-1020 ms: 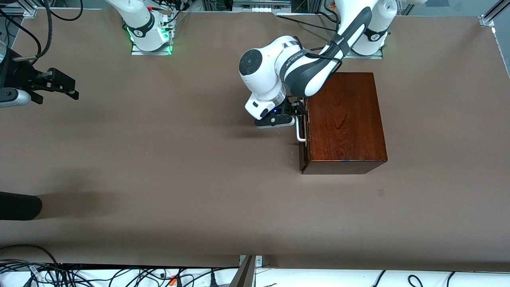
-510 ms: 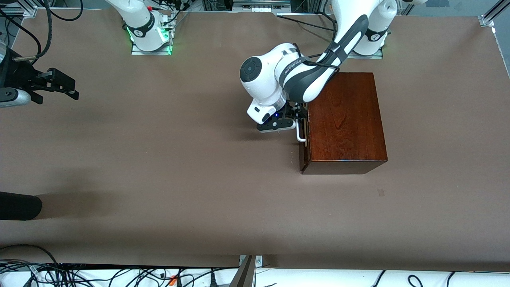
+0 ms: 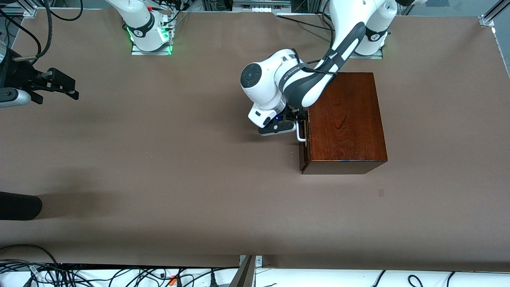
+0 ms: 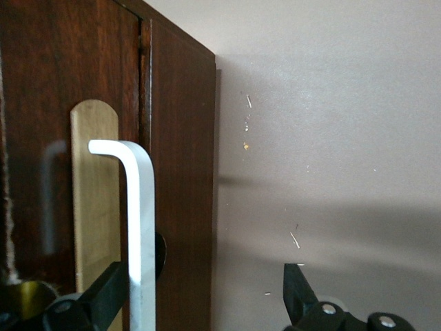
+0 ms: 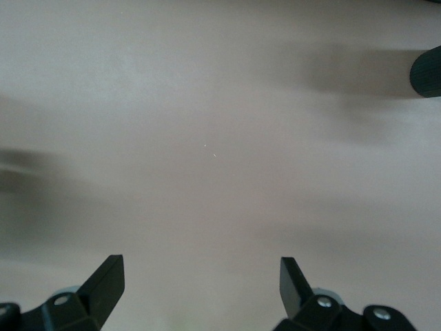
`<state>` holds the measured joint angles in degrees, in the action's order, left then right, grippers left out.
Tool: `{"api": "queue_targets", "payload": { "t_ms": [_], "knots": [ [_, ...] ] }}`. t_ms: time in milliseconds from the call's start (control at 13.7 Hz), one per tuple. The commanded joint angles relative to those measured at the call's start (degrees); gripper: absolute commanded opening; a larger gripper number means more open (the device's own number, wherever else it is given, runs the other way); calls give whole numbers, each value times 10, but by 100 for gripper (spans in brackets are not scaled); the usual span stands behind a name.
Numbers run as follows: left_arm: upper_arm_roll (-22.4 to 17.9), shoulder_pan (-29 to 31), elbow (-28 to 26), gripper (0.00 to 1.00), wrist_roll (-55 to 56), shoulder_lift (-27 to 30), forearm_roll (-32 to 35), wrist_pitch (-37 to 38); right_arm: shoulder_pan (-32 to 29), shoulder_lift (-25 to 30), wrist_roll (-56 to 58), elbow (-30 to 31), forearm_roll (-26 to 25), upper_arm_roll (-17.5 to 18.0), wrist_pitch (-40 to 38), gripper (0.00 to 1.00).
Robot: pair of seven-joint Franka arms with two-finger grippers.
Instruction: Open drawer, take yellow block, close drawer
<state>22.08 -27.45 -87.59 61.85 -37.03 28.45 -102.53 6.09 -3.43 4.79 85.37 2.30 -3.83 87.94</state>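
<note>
The left gripper [image 4: 200, 303], jaws wide open, sits at the closed drawer's [image 3: 303, 139] white handle [image 4: 141, 227]; it should centre on the bar before closing. The right gripper [image 5: 200, 289] waits open over the table [image 3: 159, 179]. The yellow block is unseen.

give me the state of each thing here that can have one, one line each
drawer: shut, front flush with the wooden box
handle: not gripped, one finger beside it
left gripper: open, at the handle
right gripper: open, waiting over bare table
</note>
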Motion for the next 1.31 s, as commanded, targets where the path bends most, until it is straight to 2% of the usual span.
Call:
{"api": "queue_targets", "payload": {
  "t_ms": [0, 655, 1238],
  "knots": [
    [2, -2, -1, 100, 18, 1, 21, -6, -1, 4, -7, 0, -7, 4, 0, 100],
    [4, -21, 24, 100, 27, -18, 8, -19, 1, 6, -10, 0, -5, 8, 1, 100],
    [4, -55, 94, 100, 68, -60, 7, -19, -1, 4, -5, 0, -8, 5, 4, 100]
  ]
}}
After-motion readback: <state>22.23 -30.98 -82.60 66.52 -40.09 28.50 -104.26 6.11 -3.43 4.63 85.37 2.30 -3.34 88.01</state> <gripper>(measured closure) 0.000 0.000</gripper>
